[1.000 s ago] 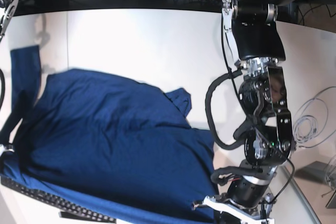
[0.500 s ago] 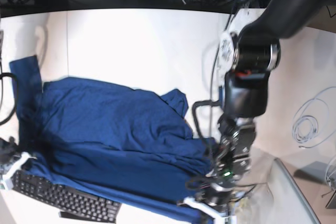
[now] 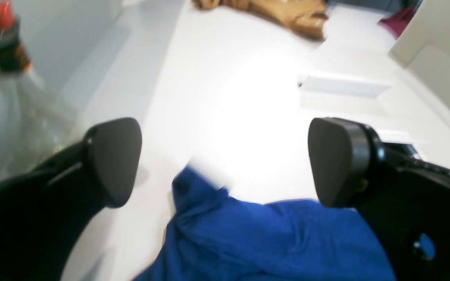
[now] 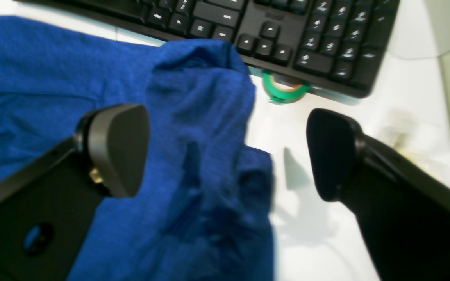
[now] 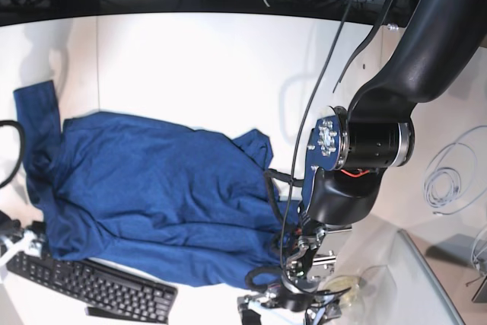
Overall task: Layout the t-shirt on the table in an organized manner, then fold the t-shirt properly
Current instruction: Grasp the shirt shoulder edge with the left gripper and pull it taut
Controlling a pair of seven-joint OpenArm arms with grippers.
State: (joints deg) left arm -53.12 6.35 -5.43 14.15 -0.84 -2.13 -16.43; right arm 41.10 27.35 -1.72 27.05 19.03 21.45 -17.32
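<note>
- The left claw [image 3: 225,160] stands wide, nothing between its pads, just above a bunched edge of the t-shirt [image 5: 152,195].
- The right claw [image 4: 225,152] is equally wide and empty, over another rumpled corner beside the black keyboard [image 4: 287,35] and a green tape roll [image 4: 285,89].
- Beyond them, the navy shirt lies spread but wrinkled across the white desk [image 5: 213,66], one sleeve pointing toward the far-left edge.

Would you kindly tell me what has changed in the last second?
Both grippers let go: the left gripper and right gripper now stand open, and the t-shirt has dropped flat, uncovering more of the keyboard. The left arm swung lower. The table stayed put.
</note>
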